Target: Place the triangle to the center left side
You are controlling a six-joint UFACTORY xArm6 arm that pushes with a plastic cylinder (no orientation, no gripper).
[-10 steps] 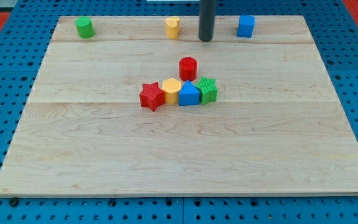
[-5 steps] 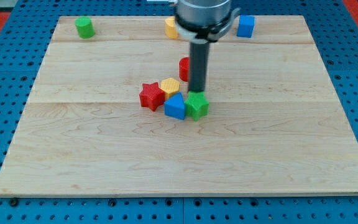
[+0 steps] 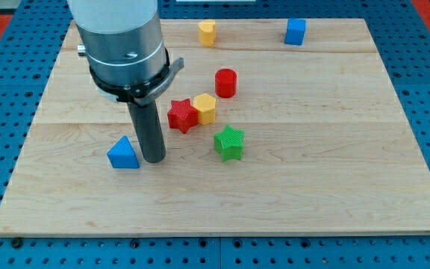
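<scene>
The blue triangle [image 3: 123, 153] lies on the wooden board [image 3: 312, 187], left of the middle and a little below it. My tip [image 3: 153, 159] stands just to the triangle's right, close to it or touching it. The red star [image 3: 181, 116] and the yellow hexagon [image 3: 204, 108] sit together above and to the right of my tip. The green star [image 3: 229, 143] lies apart to the right.
A red cylinder [image 3: 225, 82] stands above the yellow hexagon. A yellow block [image 3: 207, 32] and a blue cube [image 3: 295, 31] sit near the view's top edge. The arm's grey body [image 3: 118, 37] hides the top-left part of the board.
My tip has swept from the cluster down and left, and the blue triangle has gone left with it. The green star has turned and shifted slightly. The arm now hides the green cylinder.
</scene>
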